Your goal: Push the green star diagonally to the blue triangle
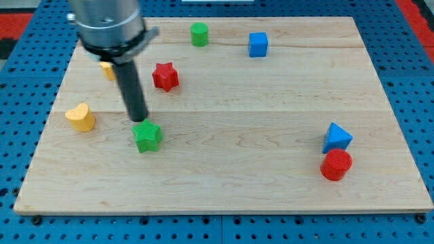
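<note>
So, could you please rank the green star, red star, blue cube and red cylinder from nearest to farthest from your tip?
From my tip:
1. Green star, just below it.
2. Red star, toward the top.
3. Blue cube, upper right.
4. Red cylinder, far right.

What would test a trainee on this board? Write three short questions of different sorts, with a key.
1. True or false: my tip is at the green star's top-left edge.
2. Which block sits just below the blue triangle? A) red cylinder B) blue cube C) yellow heart
3. Fill in: the red star lies toward the view's ____ from the green star.

Key: 1 true; 2 A; 3 top.
</note>
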Robot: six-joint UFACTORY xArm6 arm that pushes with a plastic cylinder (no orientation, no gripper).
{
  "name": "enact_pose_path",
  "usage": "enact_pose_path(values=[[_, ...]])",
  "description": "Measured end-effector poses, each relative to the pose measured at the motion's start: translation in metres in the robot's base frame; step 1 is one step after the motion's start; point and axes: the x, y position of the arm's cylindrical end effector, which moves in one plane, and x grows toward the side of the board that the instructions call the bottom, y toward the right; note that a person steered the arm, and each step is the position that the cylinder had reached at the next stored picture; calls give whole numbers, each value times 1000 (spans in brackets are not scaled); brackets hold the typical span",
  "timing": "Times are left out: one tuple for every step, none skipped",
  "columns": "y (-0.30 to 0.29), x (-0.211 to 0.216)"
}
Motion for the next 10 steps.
enact_pose_path(values=[[-21,3],[4,36],[66,40],[109,40],[46,41],[44,65],[106,73],[143,73],[181,71],[179,71]])
